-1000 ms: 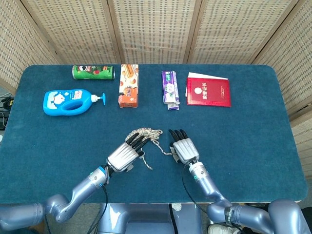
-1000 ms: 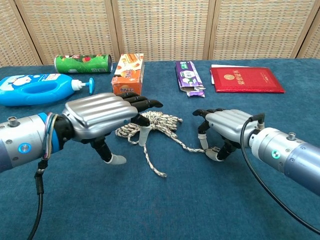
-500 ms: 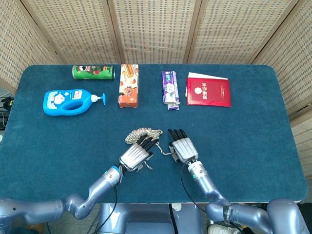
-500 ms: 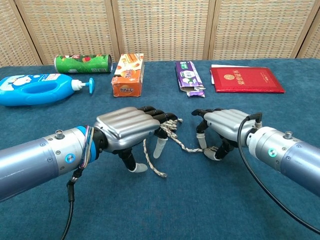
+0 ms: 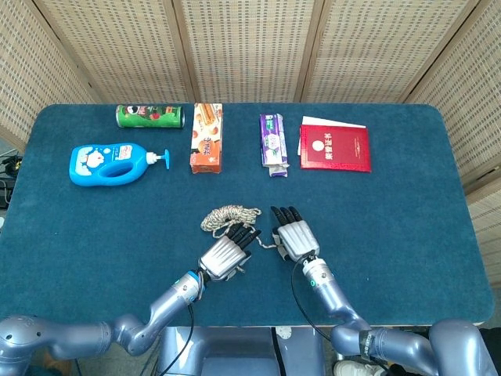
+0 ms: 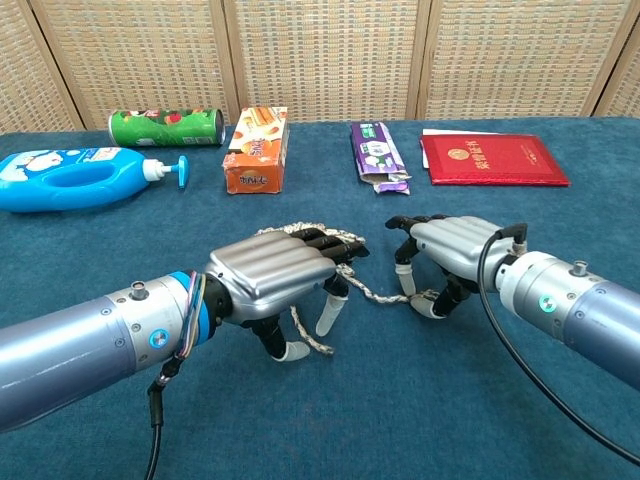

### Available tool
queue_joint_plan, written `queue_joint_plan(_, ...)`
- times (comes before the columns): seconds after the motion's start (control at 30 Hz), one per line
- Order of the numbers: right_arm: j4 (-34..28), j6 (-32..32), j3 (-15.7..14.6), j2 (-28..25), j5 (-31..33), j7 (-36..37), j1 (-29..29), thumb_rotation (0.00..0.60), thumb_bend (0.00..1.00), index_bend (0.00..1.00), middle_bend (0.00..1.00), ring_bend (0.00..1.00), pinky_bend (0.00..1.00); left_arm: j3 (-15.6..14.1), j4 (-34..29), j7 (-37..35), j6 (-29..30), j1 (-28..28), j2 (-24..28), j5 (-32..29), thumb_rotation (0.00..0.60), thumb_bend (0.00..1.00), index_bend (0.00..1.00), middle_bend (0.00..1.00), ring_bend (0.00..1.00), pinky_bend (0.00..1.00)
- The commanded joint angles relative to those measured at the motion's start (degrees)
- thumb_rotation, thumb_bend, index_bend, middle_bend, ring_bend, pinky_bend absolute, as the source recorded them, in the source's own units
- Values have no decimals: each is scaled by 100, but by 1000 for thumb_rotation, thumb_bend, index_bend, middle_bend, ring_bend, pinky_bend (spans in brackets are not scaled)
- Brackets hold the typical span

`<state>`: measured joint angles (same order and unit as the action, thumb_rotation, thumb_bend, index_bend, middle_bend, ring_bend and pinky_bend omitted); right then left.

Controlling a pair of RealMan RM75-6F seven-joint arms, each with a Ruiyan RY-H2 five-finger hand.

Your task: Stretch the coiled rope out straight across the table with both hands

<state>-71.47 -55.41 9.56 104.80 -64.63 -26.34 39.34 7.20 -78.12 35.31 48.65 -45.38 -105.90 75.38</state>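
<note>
While still bunched near the table's middle, rope not yet stretched. Left robot hand arched over one strand, grip unclear; right robot hand pinching other end. Next: secure left, draw apart.

Lab: screens, staged table

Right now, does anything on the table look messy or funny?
The rope is bunched in a tangled coil in front of the left hand, not straight. The purple snack packet looks torn open at its near end. Everything else lies tidy along the back.
</note>
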Motion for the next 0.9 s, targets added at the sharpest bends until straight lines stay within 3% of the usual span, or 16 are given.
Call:
queue_joint_plan(0.03, 2, 7, -2, 4, -3, 21, 1, 600, 432, 611, 0, 0, 0, -27, 94, -148, 0, -32, -62, 18, 600, 300, 557, 0, 0, 0)
queue_joint_plan(0.9, 103, 58, -12, -9, 33, 147, -21, 600, 432, 625, 0, 0, 0, -69, 558, -477, -17, -276, -428, -91, 600, 360, 570, 0, 0, 0)
